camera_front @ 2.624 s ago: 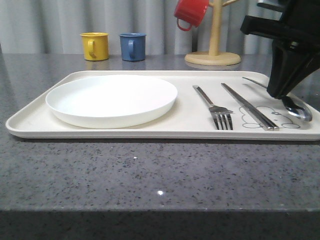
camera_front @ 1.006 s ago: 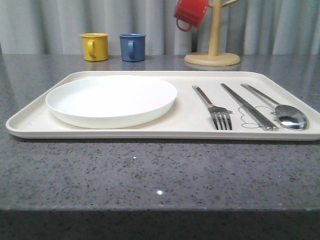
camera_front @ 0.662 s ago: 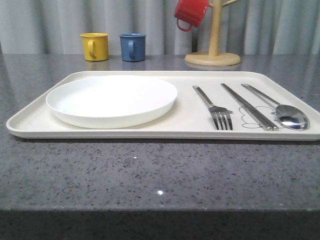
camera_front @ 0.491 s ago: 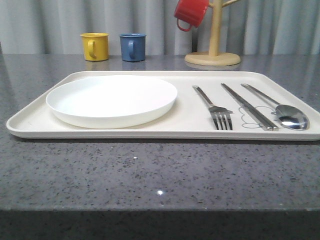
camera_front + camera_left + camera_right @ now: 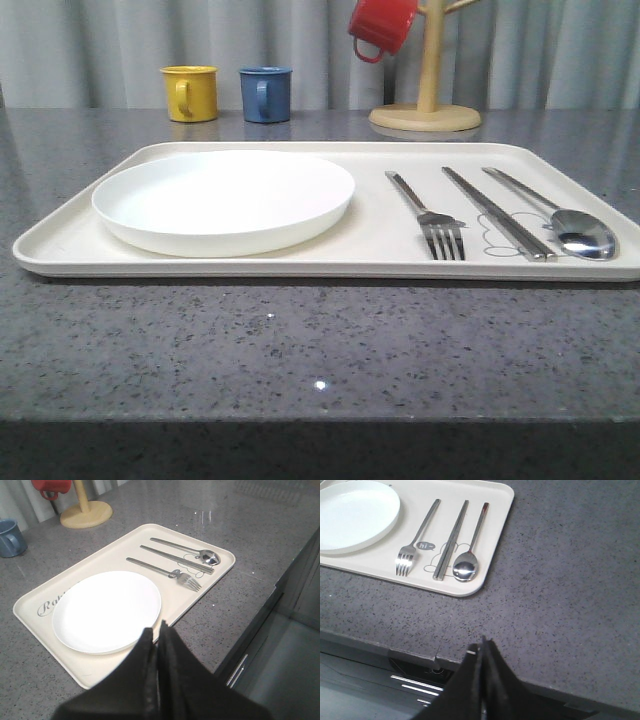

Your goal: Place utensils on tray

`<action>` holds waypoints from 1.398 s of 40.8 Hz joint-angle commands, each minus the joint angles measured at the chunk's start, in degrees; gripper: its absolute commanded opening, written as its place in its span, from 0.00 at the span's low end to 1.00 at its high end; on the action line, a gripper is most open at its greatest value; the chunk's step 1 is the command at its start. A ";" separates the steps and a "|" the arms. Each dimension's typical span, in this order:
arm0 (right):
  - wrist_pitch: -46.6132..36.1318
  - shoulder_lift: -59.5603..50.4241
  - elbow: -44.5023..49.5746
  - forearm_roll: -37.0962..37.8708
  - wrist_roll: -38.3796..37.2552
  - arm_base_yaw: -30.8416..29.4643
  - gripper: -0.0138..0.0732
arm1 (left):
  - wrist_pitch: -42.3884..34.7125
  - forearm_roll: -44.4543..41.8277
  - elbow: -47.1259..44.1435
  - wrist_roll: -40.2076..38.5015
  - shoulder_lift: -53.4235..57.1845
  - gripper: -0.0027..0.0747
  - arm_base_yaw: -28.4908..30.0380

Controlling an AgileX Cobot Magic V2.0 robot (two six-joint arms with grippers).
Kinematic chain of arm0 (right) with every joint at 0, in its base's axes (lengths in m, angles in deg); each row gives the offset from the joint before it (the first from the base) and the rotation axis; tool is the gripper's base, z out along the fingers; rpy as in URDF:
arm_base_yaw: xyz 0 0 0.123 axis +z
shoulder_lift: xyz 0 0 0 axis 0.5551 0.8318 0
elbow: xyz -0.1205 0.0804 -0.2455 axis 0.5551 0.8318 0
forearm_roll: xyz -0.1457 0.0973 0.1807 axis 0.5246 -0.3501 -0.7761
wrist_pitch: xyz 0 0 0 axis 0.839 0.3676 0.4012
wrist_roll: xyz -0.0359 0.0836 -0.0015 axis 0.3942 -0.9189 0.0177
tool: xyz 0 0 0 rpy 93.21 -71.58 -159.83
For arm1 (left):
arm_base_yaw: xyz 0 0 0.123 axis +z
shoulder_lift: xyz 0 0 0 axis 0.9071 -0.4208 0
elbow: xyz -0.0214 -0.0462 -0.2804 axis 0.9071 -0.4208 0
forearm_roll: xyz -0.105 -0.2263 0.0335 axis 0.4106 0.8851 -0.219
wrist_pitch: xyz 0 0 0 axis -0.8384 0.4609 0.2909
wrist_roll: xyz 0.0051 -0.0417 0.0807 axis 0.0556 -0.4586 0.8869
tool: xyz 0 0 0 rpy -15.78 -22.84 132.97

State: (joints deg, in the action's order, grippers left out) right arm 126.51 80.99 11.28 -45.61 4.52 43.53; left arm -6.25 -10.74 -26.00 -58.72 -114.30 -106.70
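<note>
We found the grey speckled counter [image 5: 300, 340] carrying the cream rabbit tray [image 5: 60, 240], and everything the task asked for lay on it. The white plate [image 5: 223, 198] sat on the tray's left part. To its right lay the chopsticks [image 5: 497, 212], between the spoon [image 5: 585, 235] at the right rim and the fork [image 5: 440, 232], all three side by side and apart. We judged the placing done. The metal pieces looked light, stiff and slippery, lying flat, so any regrasp would best pinch a handle across its narrow width; the plate seemed fragile, best taken by its rim. Our left tool [image 5: 159, 630] and right tool [image 5: 481, 647] were both pressed closed, holding nothing, well clear of the tray.
</note>
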 commanded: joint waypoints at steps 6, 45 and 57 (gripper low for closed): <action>-4.17 0.82 -1.14 0.52 0.75 -0.05 0.03 | -5.29 1.08 1.28 -0.44 -0.47 0.01 -0.34; -4.16 0.82 -1.14 0.52 0.75 -0.05 0.03 | -49.68 4.57 -48.73 -0.33 28.30 0.01 37.05; -4.17 0.91 -1.14 0.52 0.75 -0.05 0.03 | -49.00 -0.76 -50.14 -6.21 28.30 0.01 36.91</action>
State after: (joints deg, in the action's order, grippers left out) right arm 126.42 80.99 11.28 -45.51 4.52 43.53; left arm -51.17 -9.28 -74.88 -61.36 -87.28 -69.80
